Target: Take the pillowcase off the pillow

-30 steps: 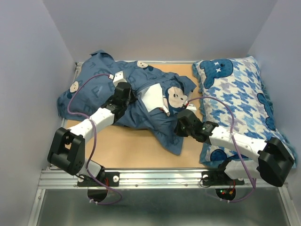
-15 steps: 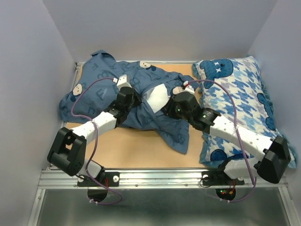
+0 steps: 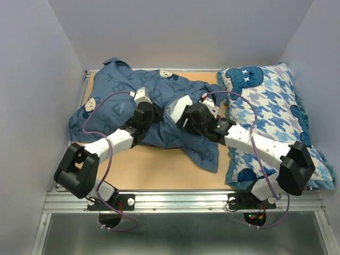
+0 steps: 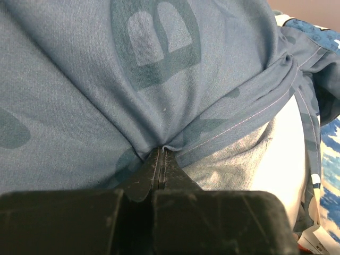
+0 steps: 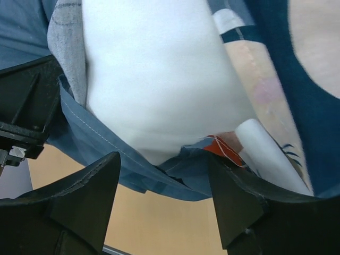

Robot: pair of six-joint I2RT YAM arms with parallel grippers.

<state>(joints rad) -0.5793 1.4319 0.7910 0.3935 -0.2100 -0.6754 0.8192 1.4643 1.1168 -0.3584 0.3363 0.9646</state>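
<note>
Left pincer [image 4: 161, 155] clamps pillowcase [image 4: 106, 79] hem; right pincer [image 5: 163, 162], spread wide, faces bare pillow [image 5: 154, 69] corner at twelve o'clock.

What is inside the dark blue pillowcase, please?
A white pillow shows at the opening of the pillowcase. Only that bare part is visible. The rest of it is covered by the fabric.

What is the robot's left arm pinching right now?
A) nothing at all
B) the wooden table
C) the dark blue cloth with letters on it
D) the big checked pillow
C: in the left wrist view the left jaws are shut tight on a fold of the pillowcase, right beside the bare white pillow.
</note>
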